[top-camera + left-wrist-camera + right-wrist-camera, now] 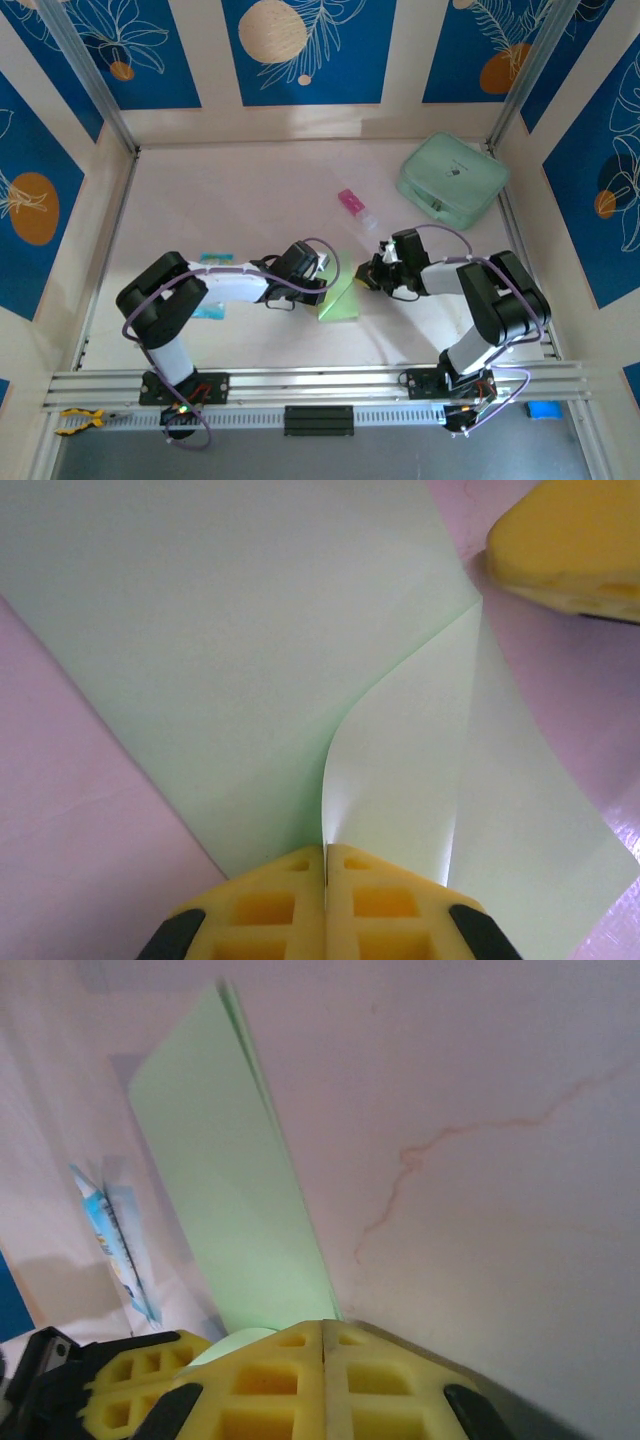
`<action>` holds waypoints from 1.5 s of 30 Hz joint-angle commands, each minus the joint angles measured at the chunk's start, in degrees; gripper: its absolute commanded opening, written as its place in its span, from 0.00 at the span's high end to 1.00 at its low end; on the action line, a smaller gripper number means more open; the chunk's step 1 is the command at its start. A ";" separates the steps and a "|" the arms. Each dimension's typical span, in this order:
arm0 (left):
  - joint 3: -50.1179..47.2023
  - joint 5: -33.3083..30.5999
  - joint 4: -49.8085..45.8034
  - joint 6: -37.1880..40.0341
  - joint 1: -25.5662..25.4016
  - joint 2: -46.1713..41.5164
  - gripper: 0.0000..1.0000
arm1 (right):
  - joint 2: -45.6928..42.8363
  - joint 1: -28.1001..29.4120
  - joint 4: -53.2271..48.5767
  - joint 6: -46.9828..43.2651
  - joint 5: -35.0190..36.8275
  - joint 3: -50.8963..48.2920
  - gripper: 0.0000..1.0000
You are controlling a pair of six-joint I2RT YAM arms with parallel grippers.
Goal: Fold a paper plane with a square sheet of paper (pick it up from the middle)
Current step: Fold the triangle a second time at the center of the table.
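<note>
Now the left hand clamps the square sheet of paper — tip pointing up-table — right hand closed.

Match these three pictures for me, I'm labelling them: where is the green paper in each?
Top external: paper low centre.
Left wrist: paper across upper left and centre, a flap pinched in the left pincer.
Right wrist: paper left of centre.
Shared landmark: the pale pink table.

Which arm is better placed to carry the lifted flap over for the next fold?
Left, probably. The left gripper is shut on the curled flap of the square sheet of paper; the right gripper is shut near the sheet's edge.
</note>
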 commanded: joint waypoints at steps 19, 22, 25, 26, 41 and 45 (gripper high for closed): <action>-0.01 -0.68 -5.26 1.39 0.43 1.63 0.94 | 5.31 5.46 1.32 1.01 -0.27 0.90 0.95; 0.08 -0.72 -5.28 1.45 0.43 1.64 0.94 | 5.37 3.53 1.67 0.06 -0.85 0.90 0.95; 0.09 -0.81 -5.30 1.49 0.43 1.72 0.94 | 4.84 2.02 0.83 -1.04 -1.18 1.70 0.95; 0.11 -0.72 -5.34 1.47 0.43 1.82 0.94 | 4.60 1.24 0.69 -1.31 -1.38 1.87 0.95; 0.27 -0.62 -5.26 1.47 0.40 2.11 0.94 | -0.07 7.97 -4.38 -2.81 1.32 4.16 0.95; 0.33 -0.63 -5.30 1.50 0.45 2.10 0.94 | 1.81 9.49 -4.02 -2.92 1.02 4.67 0.96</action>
